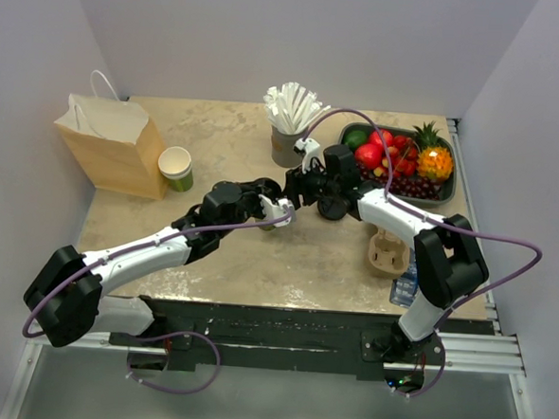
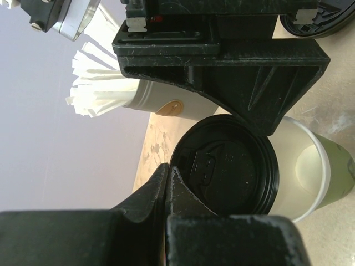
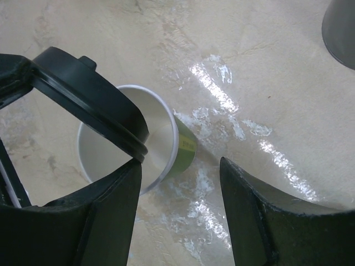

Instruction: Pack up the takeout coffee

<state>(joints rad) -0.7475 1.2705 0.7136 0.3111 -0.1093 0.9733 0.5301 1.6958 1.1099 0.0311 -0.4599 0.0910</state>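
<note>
left gripper [image 1: 280, 212] and right gripper [image 1: 295, 185] close together over table [image 1: 258, 256] centre | paper bag [image 1: 113, 142] back left, open green cup [image 1: 176, 168] just beside it | cup of straws [image 1: 289, 139], fruit tray [image 1: 444, 186] at back

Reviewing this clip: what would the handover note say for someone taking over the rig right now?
Grippers: the left gripper is shut on the rim of the lid, holding it tilted over the cup. The right gripper is open beside the cup, holding nothing.
Things: the cup stands upright mid-table with the lid not seated. The bag stands far left with a second cup beside it. The carrier is near the right arm.
Done: the lid is at the cup.
Left: press the lid on, then pack the cup.
</note>
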